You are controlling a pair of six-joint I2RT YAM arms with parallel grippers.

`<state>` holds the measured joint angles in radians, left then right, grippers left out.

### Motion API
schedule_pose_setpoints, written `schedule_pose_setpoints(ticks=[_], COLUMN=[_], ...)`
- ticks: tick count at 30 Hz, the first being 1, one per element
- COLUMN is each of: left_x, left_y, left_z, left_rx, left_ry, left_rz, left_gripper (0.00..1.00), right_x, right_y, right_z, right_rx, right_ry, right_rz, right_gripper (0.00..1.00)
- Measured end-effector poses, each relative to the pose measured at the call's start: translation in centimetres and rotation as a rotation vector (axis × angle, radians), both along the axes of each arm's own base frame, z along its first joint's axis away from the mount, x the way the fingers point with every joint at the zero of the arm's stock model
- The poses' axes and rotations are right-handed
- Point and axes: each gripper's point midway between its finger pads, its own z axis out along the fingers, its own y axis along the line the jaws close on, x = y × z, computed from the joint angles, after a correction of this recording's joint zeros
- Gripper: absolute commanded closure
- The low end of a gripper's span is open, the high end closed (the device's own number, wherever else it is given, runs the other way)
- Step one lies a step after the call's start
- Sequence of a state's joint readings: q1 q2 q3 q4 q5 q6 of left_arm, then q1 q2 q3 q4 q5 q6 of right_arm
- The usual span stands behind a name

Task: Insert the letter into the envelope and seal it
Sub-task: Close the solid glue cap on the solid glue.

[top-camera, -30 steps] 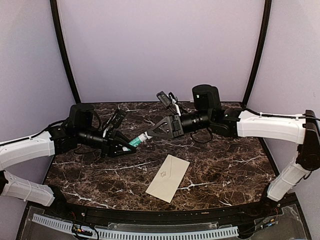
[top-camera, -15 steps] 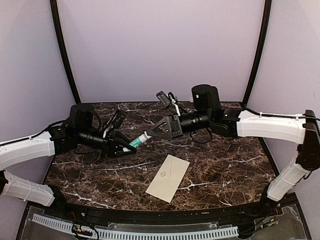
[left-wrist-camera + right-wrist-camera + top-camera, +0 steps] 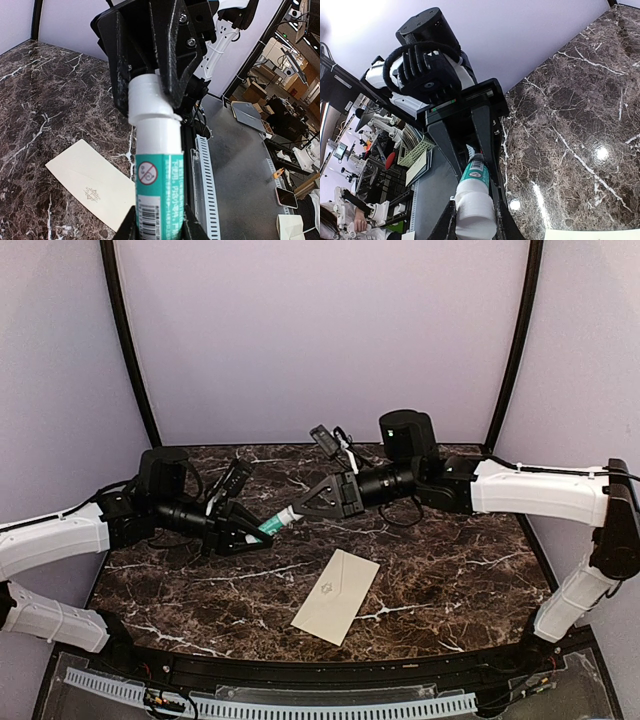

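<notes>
Cream envelope lies near left claw and right claw, both gripping glue stick.

The envelope lies flat on the dark marble table, near the middle of its front edge. It is long, cream-yellow and slanted, with the faint emblem facing up. Its flap seems folded shut, though the seams are hard to see.
</notes>
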<state>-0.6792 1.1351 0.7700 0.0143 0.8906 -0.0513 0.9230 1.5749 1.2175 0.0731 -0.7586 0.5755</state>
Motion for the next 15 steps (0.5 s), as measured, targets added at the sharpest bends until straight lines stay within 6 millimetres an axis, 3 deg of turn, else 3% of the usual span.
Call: schedule_pose_setpoints(ticks=[15], left_x=[-0.06], left_y=[-0.01], left_z=[0.03], left_rx=[-0.001], left_ry=[0.007], left_rz=[-0.002], left_gripper=[1.00], right_x=[-0.02], right_y=[0.06], right_z=[-0.08], right_rx=[0.001], right_ry=[0.000], right_rz=[0.004], right_gripper=[0.92])
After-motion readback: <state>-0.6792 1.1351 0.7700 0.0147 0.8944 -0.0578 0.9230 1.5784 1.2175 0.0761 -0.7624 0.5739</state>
